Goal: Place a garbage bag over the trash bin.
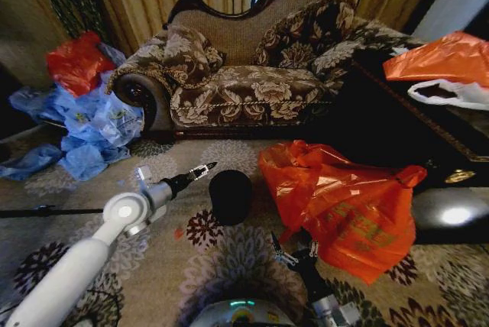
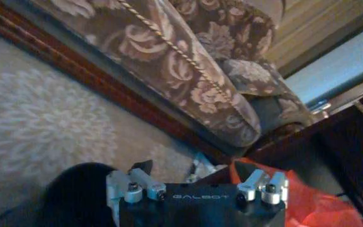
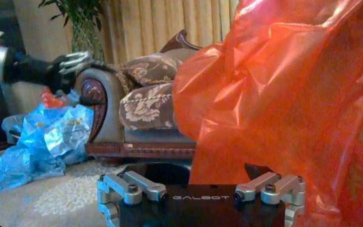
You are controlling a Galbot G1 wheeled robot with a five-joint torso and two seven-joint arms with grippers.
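The trash bin [image 1: 230, 196] is set on the carpet [image 1: 229, 266] before the sofa [image 1: 244, 75]. The garbage bag [image 1: 344, 205] is spread just to its right. The left claw [image 1: 202, 169] is held just left of the bin, the right claw [image 1: 281, 254] nearer the robot, beside the bag.

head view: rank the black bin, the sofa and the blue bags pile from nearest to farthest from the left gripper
From the left gripper:
1. trash bin, just to its right on the carpet.
2. sofa, behind it, against the curtains.
3. blue bags, far left beside the sofa arm; close to the sofa's rank.
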